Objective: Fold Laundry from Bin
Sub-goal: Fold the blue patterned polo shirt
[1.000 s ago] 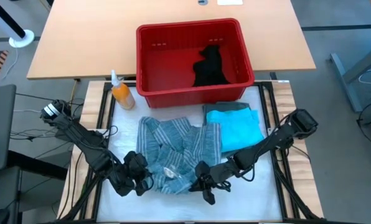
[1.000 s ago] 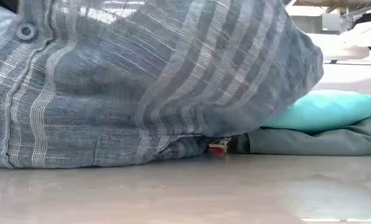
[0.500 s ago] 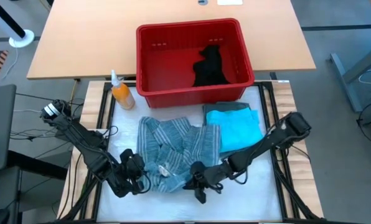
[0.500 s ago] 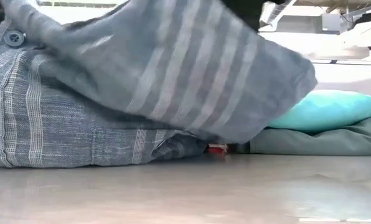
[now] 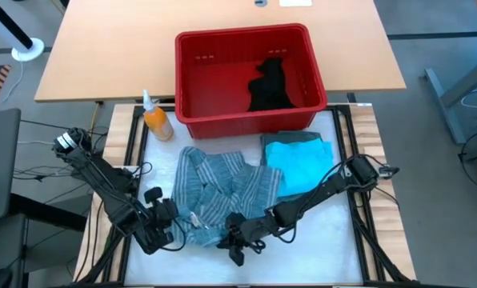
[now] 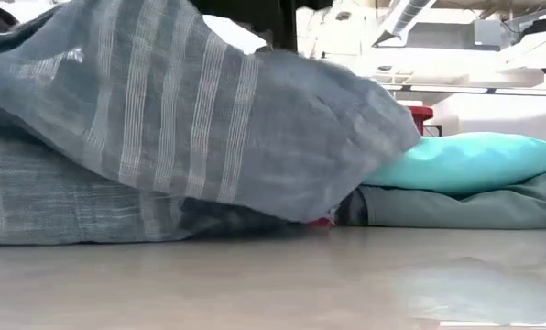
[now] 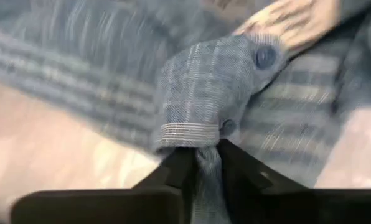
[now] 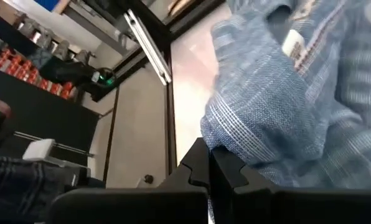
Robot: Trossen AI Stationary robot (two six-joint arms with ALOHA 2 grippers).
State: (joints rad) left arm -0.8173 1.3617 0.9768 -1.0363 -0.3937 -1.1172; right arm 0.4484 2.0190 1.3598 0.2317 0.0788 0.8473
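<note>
The blue-grey striped button shirt [image 5: 222,188] lies crumpled in the middle of the table, and a raised fold of it [image 6: 191,119] fills the low view. My left gripper [image 5: 166,219] is shut on the shirt's near left part. My right gripper [image 5: 233,240] is shut on its near edge, a little to the right of the left one. A turquoise garment [image 5: 302,164] rests folded on a grey-green one [image 5: 290,138] at the right. The red bin [image 5: 242,36] stands beyond them with a black garment [image 5: 270,84] lying on its floor. My left gripper pinches a hemmed, buttoned strip of the shirt [image 7: 205,155] between its two fingers, slanting down from the table's left. The strip bunches up just past the fingertips, and the rest of the shirt lies on the table. My right gripper pinches an edge of the shirt [image 8: 220,149] between its shut fingers, coming nearly level from the table's right. The cloth rises from the fingertips as a slack fold, held up over the lower layers [image 6: 71,211], which stay on the table.
An orange bottle [image 5: 157,120] stands left of the bin, near the shirt's far left corner. The folded stack [image 6: 475,165] lies close to the shirt's right side. Bare table surface [image 5: 318,248] shows along the near edge and near right.
My right gripper has gone toward the table's left edge and slightly down, drawing the shirt's near right part over the rest; the raised fold now hangs lower and farther left. My left gripper has shifted a little toward the left edge and tipped further down, still holding cloth.
</note>
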